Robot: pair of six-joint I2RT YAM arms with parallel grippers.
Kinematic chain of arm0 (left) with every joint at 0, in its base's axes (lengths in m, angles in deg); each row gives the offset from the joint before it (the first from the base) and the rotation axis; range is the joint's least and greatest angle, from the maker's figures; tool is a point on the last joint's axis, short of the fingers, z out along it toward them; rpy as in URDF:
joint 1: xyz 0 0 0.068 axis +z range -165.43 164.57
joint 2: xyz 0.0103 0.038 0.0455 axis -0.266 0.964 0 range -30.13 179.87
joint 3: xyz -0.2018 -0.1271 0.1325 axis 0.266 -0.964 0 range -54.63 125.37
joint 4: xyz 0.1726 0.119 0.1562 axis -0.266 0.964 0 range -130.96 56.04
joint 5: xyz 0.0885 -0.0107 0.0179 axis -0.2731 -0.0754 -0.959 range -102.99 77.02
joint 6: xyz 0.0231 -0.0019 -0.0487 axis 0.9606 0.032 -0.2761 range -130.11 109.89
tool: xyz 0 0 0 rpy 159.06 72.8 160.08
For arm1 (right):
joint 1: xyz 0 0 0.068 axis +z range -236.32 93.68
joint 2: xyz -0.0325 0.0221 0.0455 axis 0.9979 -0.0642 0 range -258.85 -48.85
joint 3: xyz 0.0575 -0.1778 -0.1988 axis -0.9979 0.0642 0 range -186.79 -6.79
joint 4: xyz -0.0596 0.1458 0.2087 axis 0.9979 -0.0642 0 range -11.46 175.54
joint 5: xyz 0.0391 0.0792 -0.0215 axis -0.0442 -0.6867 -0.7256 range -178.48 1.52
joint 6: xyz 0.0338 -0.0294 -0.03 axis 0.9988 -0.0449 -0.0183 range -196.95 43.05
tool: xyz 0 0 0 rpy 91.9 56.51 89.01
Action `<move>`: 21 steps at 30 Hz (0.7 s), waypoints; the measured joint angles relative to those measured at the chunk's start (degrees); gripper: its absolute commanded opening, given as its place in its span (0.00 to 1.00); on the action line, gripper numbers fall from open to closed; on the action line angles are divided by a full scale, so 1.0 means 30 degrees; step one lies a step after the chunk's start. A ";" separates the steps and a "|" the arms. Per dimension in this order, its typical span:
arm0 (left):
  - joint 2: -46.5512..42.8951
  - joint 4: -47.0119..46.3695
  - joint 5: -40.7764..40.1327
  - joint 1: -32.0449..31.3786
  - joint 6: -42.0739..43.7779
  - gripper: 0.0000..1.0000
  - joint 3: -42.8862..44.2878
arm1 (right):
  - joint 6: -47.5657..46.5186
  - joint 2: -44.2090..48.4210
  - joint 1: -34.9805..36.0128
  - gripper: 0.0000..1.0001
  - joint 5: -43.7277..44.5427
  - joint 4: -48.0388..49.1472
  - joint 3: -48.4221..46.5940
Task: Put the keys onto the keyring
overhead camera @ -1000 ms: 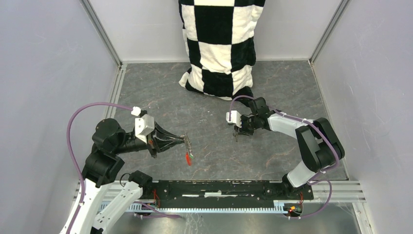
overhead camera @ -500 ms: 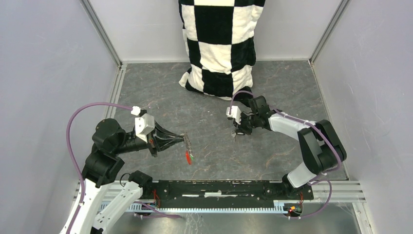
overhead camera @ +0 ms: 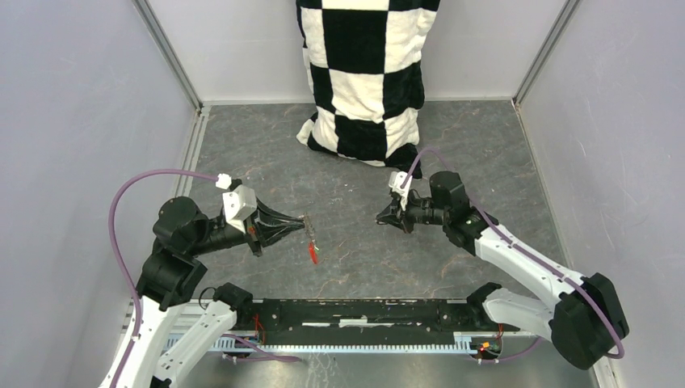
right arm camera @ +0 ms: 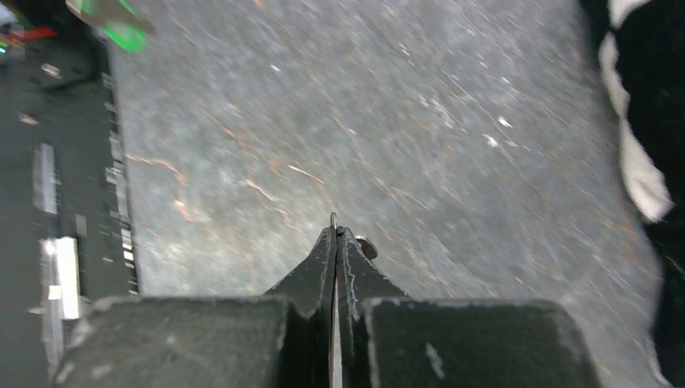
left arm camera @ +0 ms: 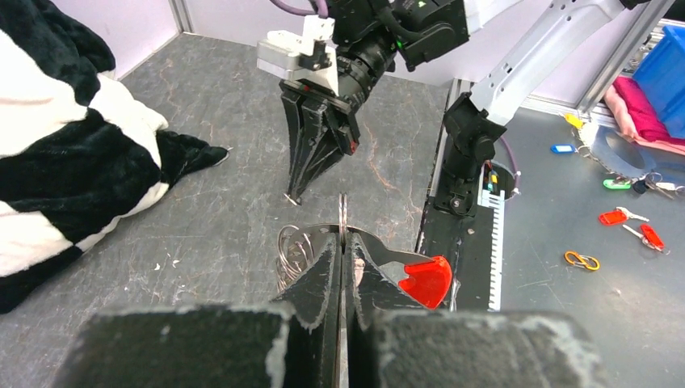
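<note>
grey marbled table [overhead camera: 355, 182], both grippers near its middle
left gripper [left arm camera: 342, 244] clamps the keyring [left arm camera: 342, 212] left of centre, red tag [left arm camera: 425, 280] hanging; right gripper [overhead camera: 380, 218] pinched fully closed, just right of it, apart.

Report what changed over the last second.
The right pincer closed, seemingly on a tiny metal piece, and swung from pointing down at the grey table to pointing left, towards the left pincer. Unchanged: the left pincer stays shut on the thin silvery keyring with red plastic tag; the black-and-white checked cloth lies as before.
</note>
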 measured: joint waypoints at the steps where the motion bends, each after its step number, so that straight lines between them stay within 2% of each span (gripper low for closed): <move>1: 0.0000 -0.0007 0.0000 0.0000 0.0000 0.02 -0.0029 | 0.0663 0.0138 0.0321 0.01 0.0000 0.0313 0.0080; 5: -0.0007 0.0007 -0.0007 0.0000 0.0321 0.02 -0.0226 | 0.3796 0.0976 0.2805 0.01 -0.0007 0.1654 -0.0044; 10: -0.0386 -0.0066 -0.0029 0.0000 0.1217 0.02 -0.1020 | 0.7745 0.1217 0.5209 0.01 0.0000 0.2754 -0.1647; 21: -0.1938 -0.1005 0.0204 0.0000 0.2769 0.02 -0.2339 | 1.4477 0.1647 0.6768 0.01 -0.0044 0.4976 -0.4408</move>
